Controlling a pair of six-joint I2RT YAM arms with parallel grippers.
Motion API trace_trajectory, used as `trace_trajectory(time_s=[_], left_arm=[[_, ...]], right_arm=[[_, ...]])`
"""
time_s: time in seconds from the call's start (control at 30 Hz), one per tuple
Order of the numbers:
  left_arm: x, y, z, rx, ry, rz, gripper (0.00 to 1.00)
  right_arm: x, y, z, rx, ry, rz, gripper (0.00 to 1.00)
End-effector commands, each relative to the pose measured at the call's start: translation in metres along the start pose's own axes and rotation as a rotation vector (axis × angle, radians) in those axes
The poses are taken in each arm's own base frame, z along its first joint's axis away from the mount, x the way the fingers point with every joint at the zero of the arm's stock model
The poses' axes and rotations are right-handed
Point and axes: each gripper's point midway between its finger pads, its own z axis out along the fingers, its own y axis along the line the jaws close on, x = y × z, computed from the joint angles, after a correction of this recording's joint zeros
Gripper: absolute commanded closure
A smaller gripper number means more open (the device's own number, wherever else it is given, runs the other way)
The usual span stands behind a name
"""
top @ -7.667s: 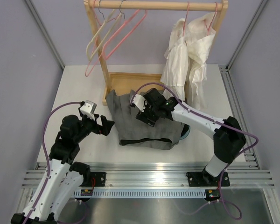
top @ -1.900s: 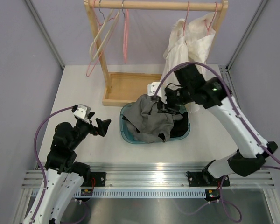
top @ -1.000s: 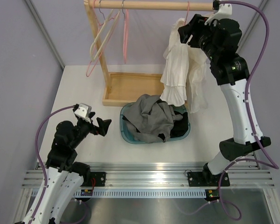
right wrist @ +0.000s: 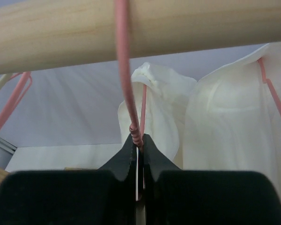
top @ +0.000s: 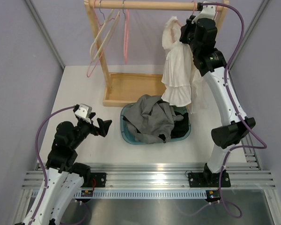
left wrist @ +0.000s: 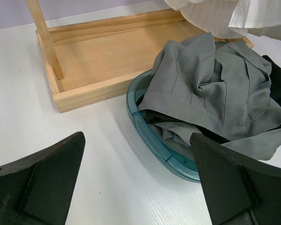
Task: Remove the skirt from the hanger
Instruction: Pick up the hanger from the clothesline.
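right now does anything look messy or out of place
The skirt lies crumpled in a heap in the teal tub, draping over its rim, with a dark garment bunched beneath. Nothing looks damaged. The right tool is pinched on a pink hanger.

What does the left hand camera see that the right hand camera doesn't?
Only the left wrist view shows the grey skirt heaped in the teal tub, the wooden tray and the open left gripper. Only the right wrist view shows the wooden rail and the right gripper pinching a pink hanger hooked over it. Both show the white clothes.
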Motion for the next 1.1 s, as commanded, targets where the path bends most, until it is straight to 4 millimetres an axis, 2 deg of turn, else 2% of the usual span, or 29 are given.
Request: trace_trajectory(time_s=[0.0, 0.1, 0.13, 0.23, 0.37, 0.47, 0.67, 0.7, 0.73, 0.77, 0.8, 0.87, 0.9, 0.97, 1.0, 1.07], left_arm=[[-0.016, -0.004, 0.001, 0.025, -0.060, 0.031, 0.01], [-0.015, -0.004, 0.000, 0.023, -0.060, 0.030, 0.01], [-0.016, -0.004, 0.000, 0.022, -0.063, 0.030, 0.01], [-0.016, -0.004, 0.000, 0.024, -0.062, 0.030, 0.01], [-0.016, -0.004, 0.000, 0.024, -0.063, 0.031, 0.01], [-0.016, -0.004, 0.000, 0.027, -0.063, 0.031, 0.01], [-0.016, -0.005, 0.000, 0.027, -0.063, 0.031, 0.01], [-0.017, -0.005, -0.001, 0.027, -0.064, 0.031, 0.01], [-0.017, -0.005, -0.001, 0.027, -0.067, 0.030, 0.01], [-0.016, -0.005, -0.001, 0.028, -0.066, 0.032, 0.01], [-0.017, -0.006, -0.001, 0.035, -0.067, 0.032, 0.01], [-0.017, -0.009, 0.000, 0.049, -0.068, 0.030, 0.01], [-0.018, -0.010, 0.000, 0.055, -0.071, 0.030, 0.01], [-0.019, -0.012, -0.001, 0.068, -0.074, 0.029, 0.01], [-0.019, -0.015, -0.001, 0.082, -0.074, 0.028, 0.01], [-0.021, -0.017, -0.002, 0.095, -0.082, 0.025, 0.01]], right_arm=[[-0.038, 0.005, -0.012, -0.027, -0.105, 0.008, 0.97], [-0.057, 0.012, -0.023, -0.065, -0.149, -0.007, 1.00], [-0.072, 0.013, -0.031, -0.078, -0.191, -0.008, 1.00], [-0.100, 0.018, -0.048, -0.112, -0.263, -0.028, 1.00], [-0.118, 0.024, -0.064, -0.147, -0.302, -0.054, 1.00], [-0.115, 0.027, -0.068, -0.171, -0.296, -0.073, 1.00], [-0.089, 0.032, -0.073, -0.233, -0.234, -0.105, 1.00], [-0.073, 0.035, -0.072, -0.266, -0.197, -0.126, 1.00], [-0.073, 0.036, -0.082, -0.286, -0.190, -0.138, 1.00], [-0.065, 0.041, -0.087, -0.324, -0.166, -0.153, 1.00], [-0.046, 0.044, -0.089, -0.371, -0.122, -0.193, 1.00], [-0.035, 0.046, -0.105, -0.418, -0.083, -0.220, 1.00], [-0.019, 0.051, -0.110, -0.472, -0.042, -0.247, 1.00], [-0.005, 0.054, -0.128, -0.535, 0.016, -0.271, 1.00], [0.004, 0.062, -0.139, -0.611, 0.045, -0.289, 1.00], [0.012, 0.069, -0.161, -0.693, 0.085, -0.306, 1.00]])
